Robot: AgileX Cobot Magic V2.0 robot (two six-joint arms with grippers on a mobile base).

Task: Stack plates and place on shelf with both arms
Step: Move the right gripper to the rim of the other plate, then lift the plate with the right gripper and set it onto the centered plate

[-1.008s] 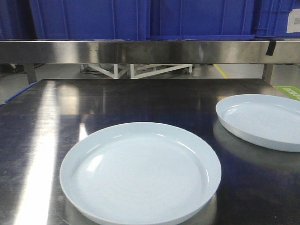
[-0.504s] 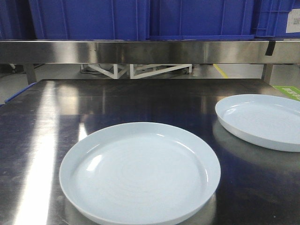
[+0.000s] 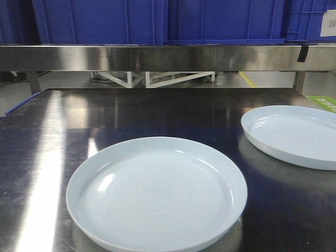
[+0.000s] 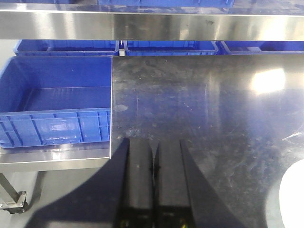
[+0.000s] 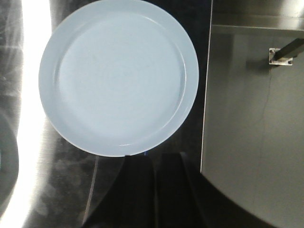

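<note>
Lying flat: two pale bluish-white, glossy round plates, unstacked and well apart, both on the dark reflective steel tabletop [image 3: 157, 110].
Nearer plate [image 3: 156, 193]: at the tabletop's front middle, rim up, with faint concentric rings in its shallow well.
Farther plate [image 3: 294, 135]: further back on the tabletop's right side and cut off by the picture edge. The right wrist view shows it close to the tabletop's right edge.
Shelf: the brushed stainless-steel shelf rail [image 3: 157, 56] runs long and level above the tabletop's far edge. Neither plate is on it yet.
Crates on the shelf: big blue plastic crates [image 3: 105, 21] stand side by side on top of the rail and fill its width above the tabletop's back edge.
Side crate: an open blue plastic crate [image 4: 52, 109] sits just beyond the tabletop's left edge, on a steel ledge.
Behind: a white metal frame [image 3: 157, 79] shows through the gap under the rail, on the floor past the tabletop's far edge.
Tape: a short black strip [image 3: 303, 52] is stuck on the rail above the tabletop's right rear corner.
Left gripper [image 4: 154, 190]: its dark fingers are pressed together with nothing between them. It hangs over the tabletop near the left edge.
Right gripper [image 5: 154, 190]: in deep shadow, its fingers look closed together and hold nothing. It hangs over the tabletop's right front, just short of the farther plate's near rim and not touching it.
</note>
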